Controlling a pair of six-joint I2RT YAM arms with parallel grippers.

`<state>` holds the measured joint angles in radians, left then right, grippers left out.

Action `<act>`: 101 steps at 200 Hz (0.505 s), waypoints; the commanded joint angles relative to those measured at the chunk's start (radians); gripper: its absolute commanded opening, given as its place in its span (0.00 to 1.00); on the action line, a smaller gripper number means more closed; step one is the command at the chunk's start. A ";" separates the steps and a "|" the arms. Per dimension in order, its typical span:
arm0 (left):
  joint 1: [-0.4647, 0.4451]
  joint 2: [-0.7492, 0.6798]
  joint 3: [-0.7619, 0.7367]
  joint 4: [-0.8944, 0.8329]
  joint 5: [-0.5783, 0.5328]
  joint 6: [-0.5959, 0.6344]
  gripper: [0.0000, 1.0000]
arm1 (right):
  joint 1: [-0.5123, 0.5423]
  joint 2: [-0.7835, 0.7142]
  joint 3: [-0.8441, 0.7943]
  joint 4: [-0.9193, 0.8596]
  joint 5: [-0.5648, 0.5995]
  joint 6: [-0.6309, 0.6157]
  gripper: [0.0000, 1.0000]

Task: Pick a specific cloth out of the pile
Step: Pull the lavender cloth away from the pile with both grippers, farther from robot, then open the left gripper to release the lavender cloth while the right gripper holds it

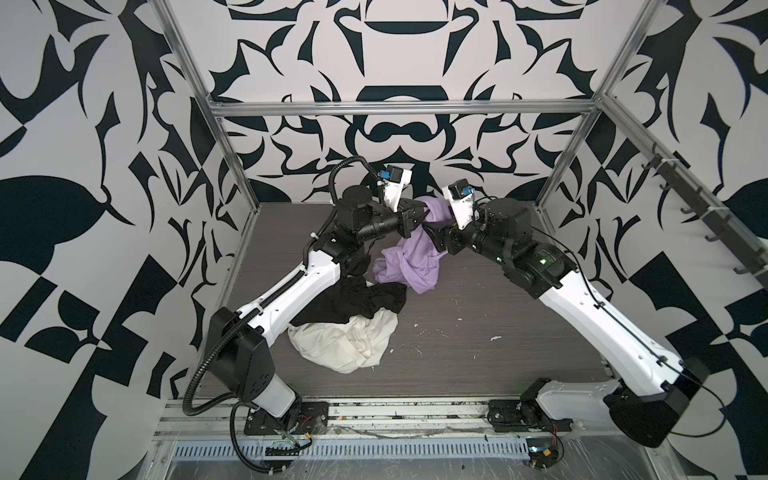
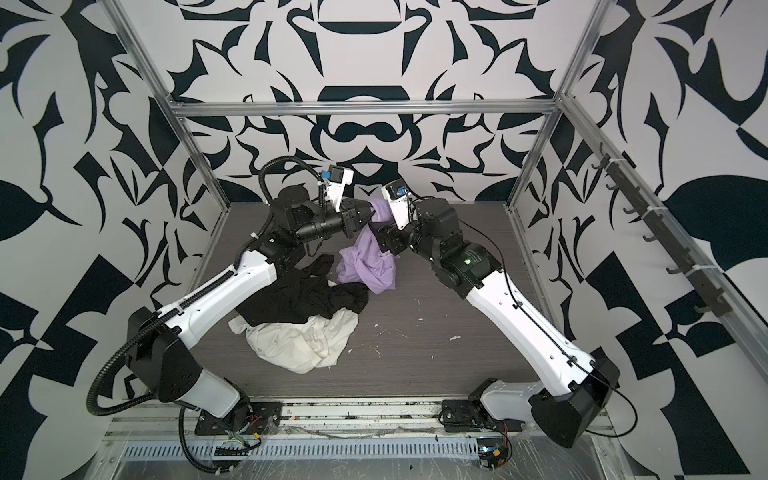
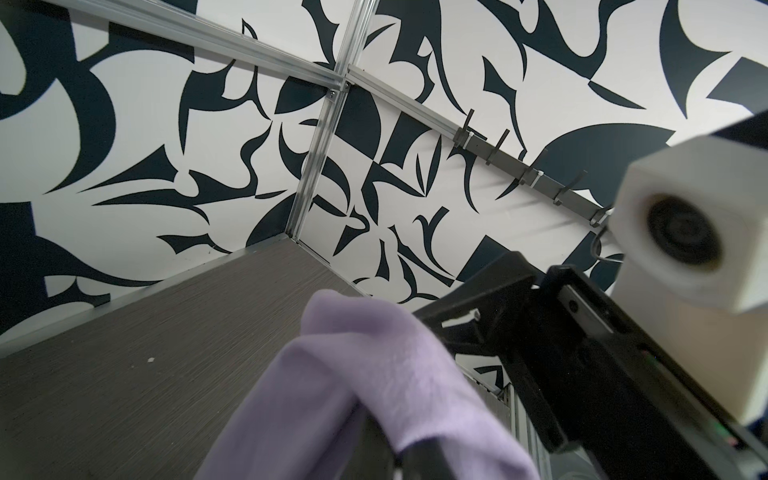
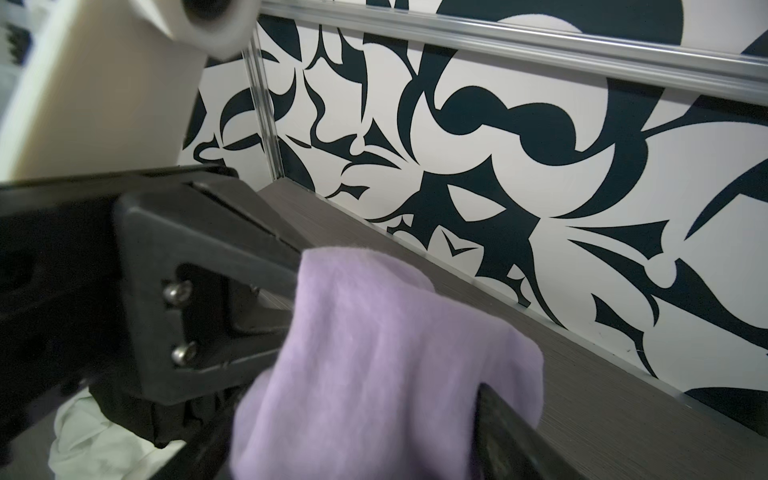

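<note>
left gripper (image 1: 420, 216): at the far centre of the table (image 1: 478, 332), fingers pointing right, clenched on the raised top end of the cloth (image 1: 409, 266).
right gripper (image 1: 434, 237): reached in from the right, just beside the left one. its fingers stood apart and released, and the fabric was draped over one finger (image 4: 511, 432), not pinched.
cloth position: the lavender fabric hung from the left grip at far centre. its lower folds rested on the table just beyond the pile (image 1: 332, 309).
cloth contact: it lay just beside the black garment (image 1: 374, 297); touching or apart could not be told.
pile: near-left of centre, with the black garment lying on the far part of the cream-white garment (image 1: 357, 345).
obstructions: the left forearm (image 1: 291, 286) crossed over the left edge of the black garment in both top views. the right wrist camera housing (image 1: 459, 203) hid part of the raised fabric.
surroundings: white specks (image 1: 494, 338) were scattered on the grey table right of the pile. a hook rail (image 1: 706, 216) ran along the right wall. a metal frame (image 1: 399, 109) enclosed the cell.
</note>
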<state>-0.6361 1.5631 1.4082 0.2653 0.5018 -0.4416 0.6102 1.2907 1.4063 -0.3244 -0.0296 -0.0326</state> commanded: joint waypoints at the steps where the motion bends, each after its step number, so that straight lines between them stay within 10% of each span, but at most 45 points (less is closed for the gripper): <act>1: -0.010 -0.003 0.043 0.060 0.003 0.007 0.00 | -0.004 0.006 0.027 0.058 0.000 -0.011 0.84; 101: -0.031 0.010 0.055 0.075 0.003 -0.001 0.00 | -0.004 0.010 -0.045 0.137 0.012 -0.001 0.60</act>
<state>-0.6567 1.5650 1.4097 0.2714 0.4938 -0.4419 0.6102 1.3231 1.3689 -0.2623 -0.0242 -0.0349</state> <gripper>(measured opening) 0.054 0.623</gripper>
